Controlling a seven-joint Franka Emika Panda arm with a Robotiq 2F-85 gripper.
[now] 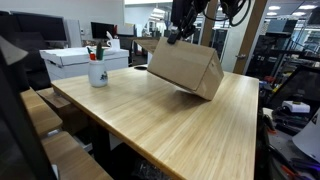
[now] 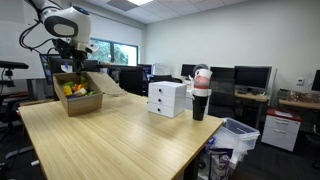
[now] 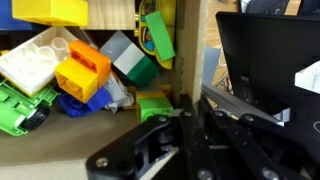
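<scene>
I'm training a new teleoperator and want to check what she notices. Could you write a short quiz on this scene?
1. True or false: the cardboard box is empty.
2. What is the gripper shut on?
A) the box's wall
B) a yellow block
C) a monitor
3. Fill in: on the table, beside the white drawer unit, stands a ____.

Key:
1. False. The box holds coloured toy blocks.
2. A. The wrist view shows the fingers clamped on the wall.
3. cup
</scene>
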